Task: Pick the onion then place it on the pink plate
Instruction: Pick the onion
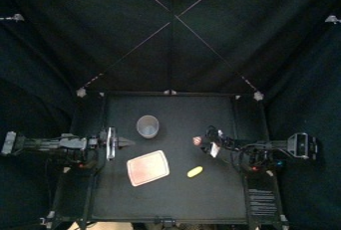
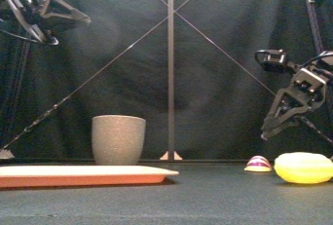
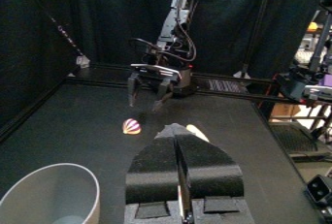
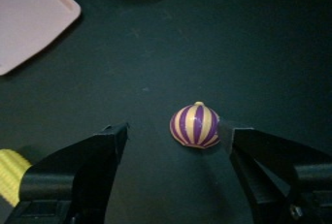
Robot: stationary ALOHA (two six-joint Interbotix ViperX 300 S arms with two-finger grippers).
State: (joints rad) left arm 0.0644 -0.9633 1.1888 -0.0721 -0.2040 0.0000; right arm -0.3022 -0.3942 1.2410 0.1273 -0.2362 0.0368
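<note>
Pink tray (image 2: 78, 176) lies nearest, flat on the table (image 1: 173, 202) towards the front and a little left of middle; to its right, apart from it, sits a yellow toy (image 2: 303, 168); just behind that toy and a little further in from the right edge rests the onion (image 4: 197, 126), purple with pale stripes, on the bare tabletop, well clear of the tray.

Above the onion hangs the right gripper (image 3: 151, 90), its fingers spread wide, one to each side of the onion, gripping nothing; from the front it sits clearly higher than the onion, not touching it.

Further back, behind the tray, stands the grey cup (image 2: 119, 138), upright, well apart from the onion.

Over at the left edge of the table the left arm rests; the left gripper (image 3: 180, 160) points across towards the onion from a distance, its fingers pressed together with only a thin seam between them and nothing held.
</note>
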